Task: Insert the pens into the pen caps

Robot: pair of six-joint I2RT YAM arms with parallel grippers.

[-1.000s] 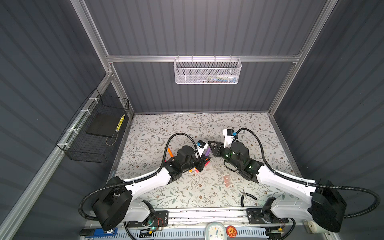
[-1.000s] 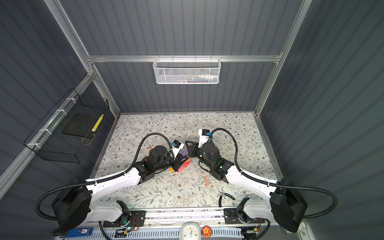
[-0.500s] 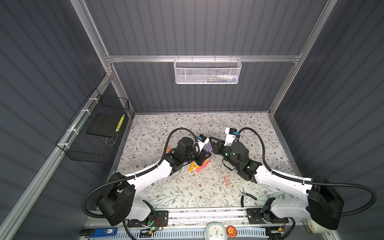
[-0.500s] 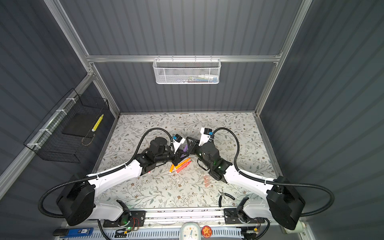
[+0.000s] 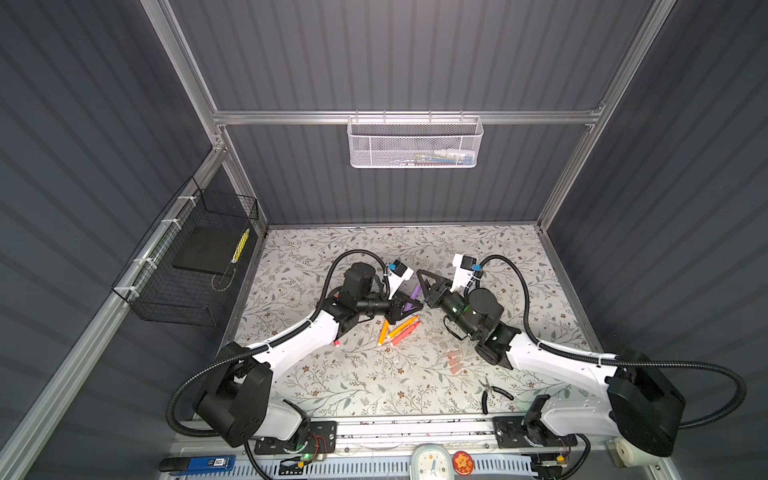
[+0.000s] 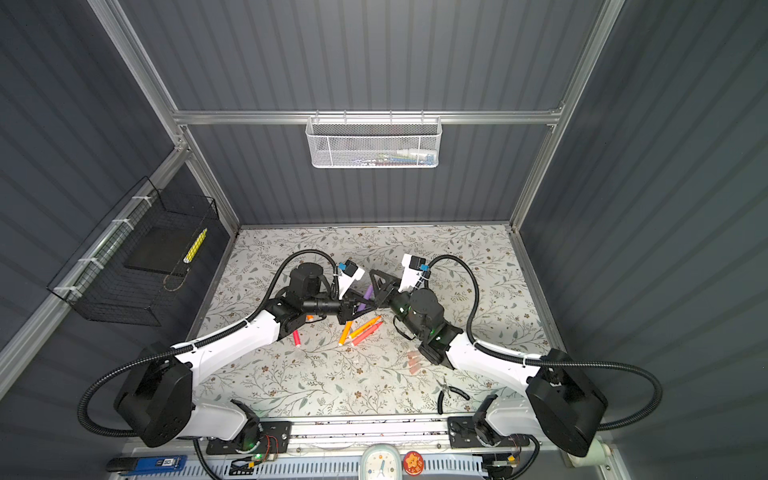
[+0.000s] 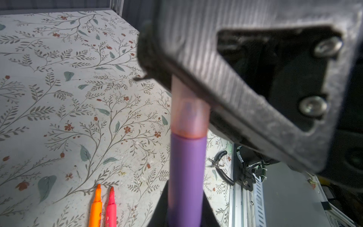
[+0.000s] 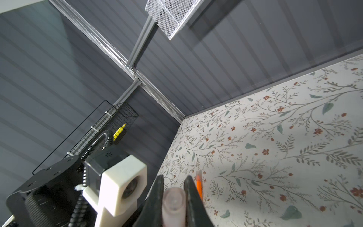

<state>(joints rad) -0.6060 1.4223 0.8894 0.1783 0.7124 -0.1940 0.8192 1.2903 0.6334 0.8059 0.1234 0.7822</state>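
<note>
Left wrist view: purple pen point(image 7: 185, 176), tip inside translucent pink cap point(image 7: 189, 114)

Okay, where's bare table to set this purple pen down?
Free: the strip of table along the back wall; the front middle between the loose pens and the front rail. Crowded: the centre around those pens, and beside the right arm, where pen caps and pliers lie.

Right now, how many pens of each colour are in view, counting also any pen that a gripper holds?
Orange pens: 3
Pink-red pens: 2
Purple pen: 1, held by the left gripper, its pen cap in the right gripper
Total: 6 pens
</note>
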